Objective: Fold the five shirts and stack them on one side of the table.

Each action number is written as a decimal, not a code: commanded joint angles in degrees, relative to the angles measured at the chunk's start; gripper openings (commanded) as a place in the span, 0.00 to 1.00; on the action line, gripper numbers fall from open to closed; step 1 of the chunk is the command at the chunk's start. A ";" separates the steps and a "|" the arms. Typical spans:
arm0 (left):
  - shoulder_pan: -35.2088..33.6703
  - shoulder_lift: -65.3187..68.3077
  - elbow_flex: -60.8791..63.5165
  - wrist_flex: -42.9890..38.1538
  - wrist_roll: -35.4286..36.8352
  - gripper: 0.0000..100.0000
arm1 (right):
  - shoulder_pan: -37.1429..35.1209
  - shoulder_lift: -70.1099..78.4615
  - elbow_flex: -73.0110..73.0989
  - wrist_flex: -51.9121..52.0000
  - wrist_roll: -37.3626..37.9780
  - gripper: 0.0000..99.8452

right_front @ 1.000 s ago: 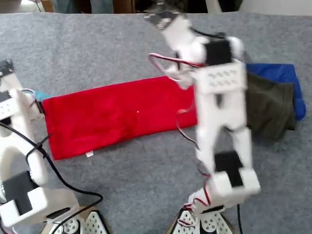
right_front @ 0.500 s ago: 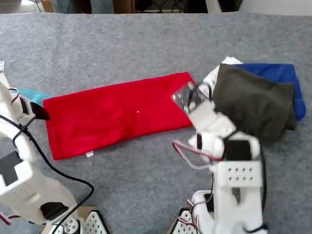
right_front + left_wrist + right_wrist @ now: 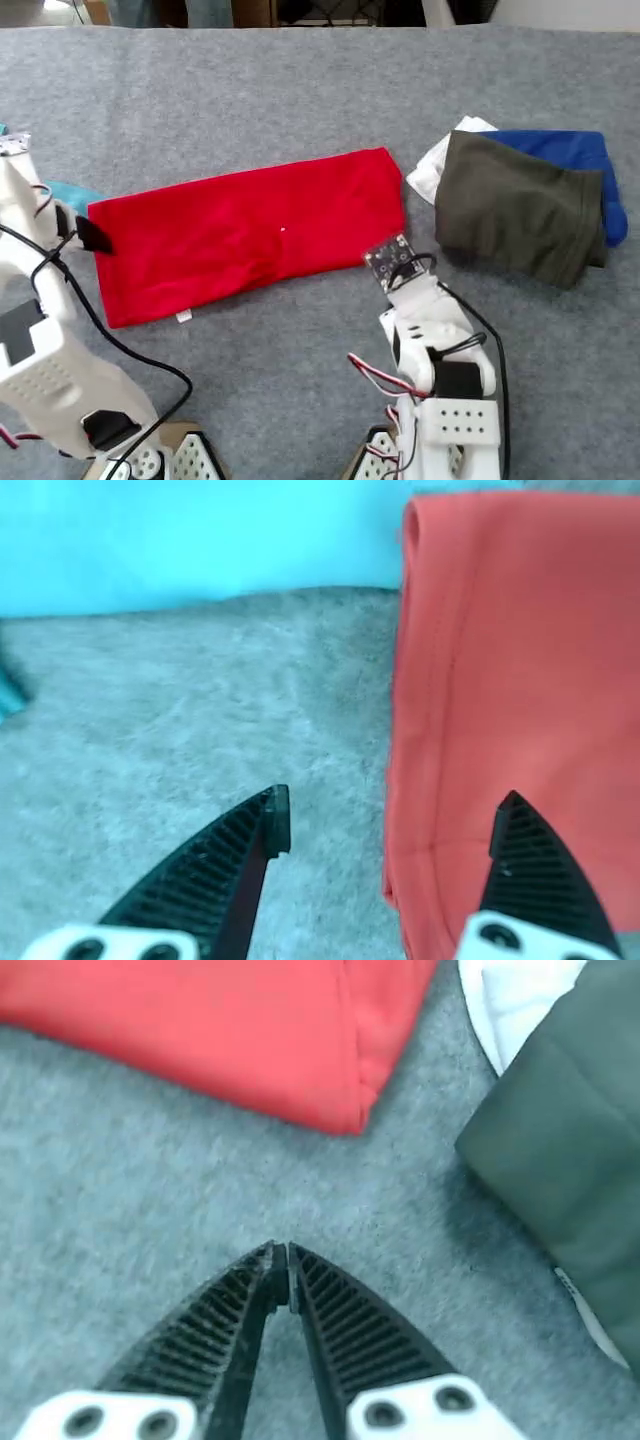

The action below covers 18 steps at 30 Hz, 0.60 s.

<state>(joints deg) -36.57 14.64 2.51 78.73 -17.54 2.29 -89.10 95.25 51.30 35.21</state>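
Right now your left gripper (image 3: pixel 395 820) has its fingers spread wide at the left end of the red shirt (image 3: pixel 250 235). One black finger hangs over the bare grey table (image 3: pixel 300 90) and the other over the red cloth, so the shirt's short edge runs between them. You cannot tell from the wrist view whether either fingertip touches anything.

The red shirt lies as a long folded strip across the middle of the table, slightly slanted, with its right end farther from the arms than its left. A cyan shirt (image 3: pixel 68 192) sits at its far left corner and meets that corner; the left arm hides much of it in the high view.

Your right gripper (image 3: pixel 280 1255) has its fingers pressed together with nothing between them. It points down at bare table, near the red shirt's right near corner on one side and the green shirt (image 3: pixel 520 205) on the other, touching neither.

The green shirt lies folded at the right side of the table, on top of a stack. A blue shirt (image 3: pixel 575 150) shows beneath it along the far and right edges, and a white shirt (image 3: pixel 432 165) peeks out at its far left corner. The stack sits just beside the red shirt's right end, with a narrow gap of table between them.
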 commanded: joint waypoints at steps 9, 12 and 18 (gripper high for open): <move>-1.19 6.24 -1.27 -5.45 -0.53 0.33 | -1.76 -7.52 1.45 3.34 0.53 0.02; -1.63 8.35 -2.07 -5.19 -0.53 0.32 | -2.20 -8.04 1.45 4.31 0.79 0.02; -0.57 11.78 -2.86 -5.19 -0.62 0.28 | -2.20 -8.13 1.45 4.31 0.79 0.02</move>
<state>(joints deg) -37.45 25.71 1.36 73.98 -17.63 0.79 -96.57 96.92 55.25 35.30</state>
